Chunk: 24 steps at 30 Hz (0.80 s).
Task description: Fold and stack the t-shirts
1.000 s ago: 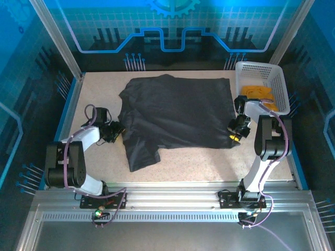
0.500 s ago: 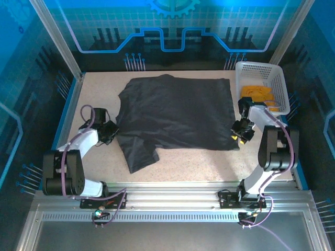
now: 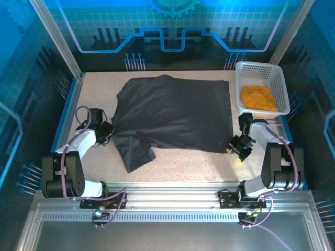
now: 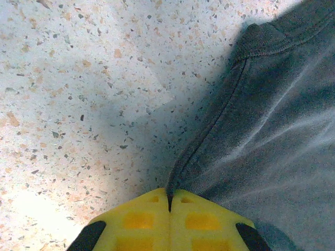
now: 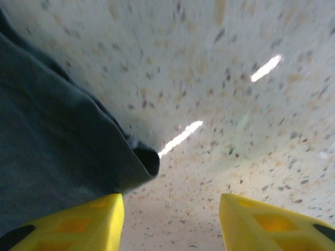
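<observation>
- The right arm has drawn back toward the near edge of the table (image 3: 172, 164) over the last second, and the dark charcoal t-shirt (image 3: 172, 117) lies much as it did.
- With the right arm gone from in front of the basket, the orange-yellow t-shirt (image 3: 257, 98) shows more fully, lying crumpled inside it.
- The dark charcoal t-shirt lies spread on the table beside the basket. Its nearest edge runs close to the basket's wall, and one sleeve trails toward the arm bases on the side away from the basket.
- The left gripper (image 4: 168, 201) sits at the shirt edge farthest from the basket, well apart from it. Its yellow fingers (image 4: 138, 222) are pressed together, with the stitched hem of the dark shirt pinched between them.
- The right gripper (image 5: 170, 209) is low over the table just nearer the bases than the basket, at the shirt's near corner on that side.
- Its jaws stand apart and grasp nothing. The shirt corner lies curled on the table just ahead of one finger.
</observation>
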Motion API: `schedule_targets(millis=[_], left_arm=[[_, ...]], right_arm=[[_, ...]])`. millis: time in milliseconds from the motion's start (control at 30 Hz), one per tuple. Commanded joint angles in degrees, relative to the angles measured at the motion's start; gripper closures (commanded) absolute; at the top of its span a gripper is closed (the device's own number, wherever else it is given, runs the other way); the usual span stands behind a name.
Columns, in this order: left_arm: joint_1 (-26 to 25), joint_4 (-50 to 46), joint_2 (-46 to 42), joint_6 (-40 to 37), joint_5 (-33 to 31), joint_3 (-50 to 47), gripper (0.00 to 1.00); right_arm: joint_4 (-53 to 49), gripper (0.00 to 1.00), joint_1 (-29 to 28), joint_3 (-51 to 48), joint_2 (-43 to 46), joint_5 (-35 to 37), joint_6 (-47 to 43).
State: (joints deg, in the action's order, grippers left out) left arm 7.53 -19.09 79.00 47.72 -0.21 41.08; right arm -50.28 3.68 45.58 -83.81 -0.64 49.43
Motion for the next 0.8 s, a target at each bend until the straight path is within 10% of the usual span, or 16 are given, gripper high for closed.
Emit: schedule_targets(millis=[0,467,767], left_arm=[[0.48,-0.78,-0.69,0.81,0.65,-0.50,1.00],[-0.21,-0.43,-1.30,1.56,2.16,-0.06,1.00],[-0.94,1.78,-4.37,6.34,6.23,2.62,1.00]], right_arm=[[3.25,0.47,-0.47,-1.34,1.43,-3.65,2.98],[7.42,0.55,0.67,-0.08,-6.18,-4.74,2.46],[8.05,1.00,-2.94,11.46,-6.44,-2.14,-3.18]])
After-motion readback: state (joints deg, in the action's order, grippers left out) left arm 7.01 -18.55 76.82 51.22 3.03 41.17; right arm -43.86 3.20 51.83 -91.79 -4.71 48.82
